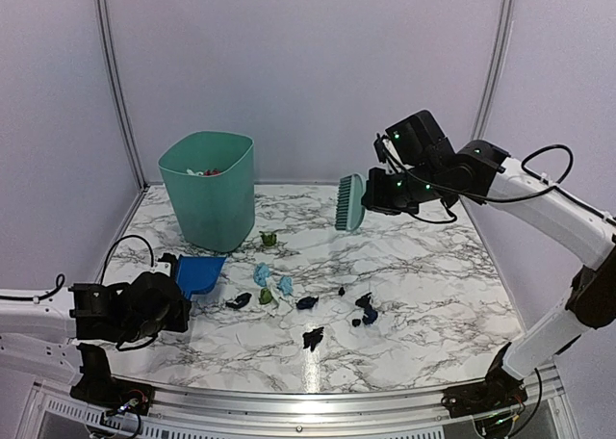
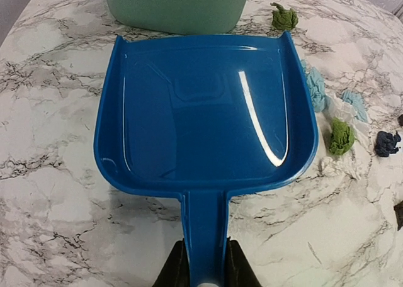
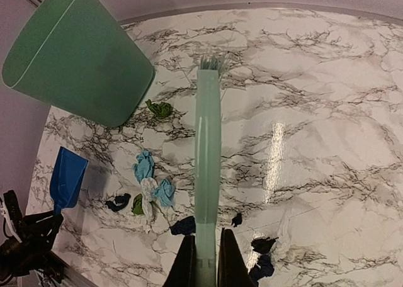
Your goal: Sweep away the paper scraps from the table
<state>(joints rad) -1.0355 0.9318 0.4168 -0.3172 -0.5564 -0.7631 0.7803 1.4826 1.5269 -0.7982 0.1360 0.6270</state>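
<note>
A blue dustpan (image 2: 201, 117) is grasped by its handle in the left jaws, low on the marble counter (image 1: 433, 275). A mint brush (image 1: 350, 201) is clenched in the right jaws, raised. The paper scraps (image 1: 286, 286) are scattered mid-counter beside the empty pan; no sweeping appears done.

Right gripper (image 3: 206, 263) with both fingers (image 3: 186, 265) clamped on the handle of the mint-green brush (image 3: 208, 155), bristles at its far end. Left of the brush: green bin (image 3: 75, 54), blue dustpan (image 3: 68, 177) and most paper scraps (image 3: 151, 186) on the marble table (image 3: 315, 111). Right of the brush handle: several dark scraps.
</note>
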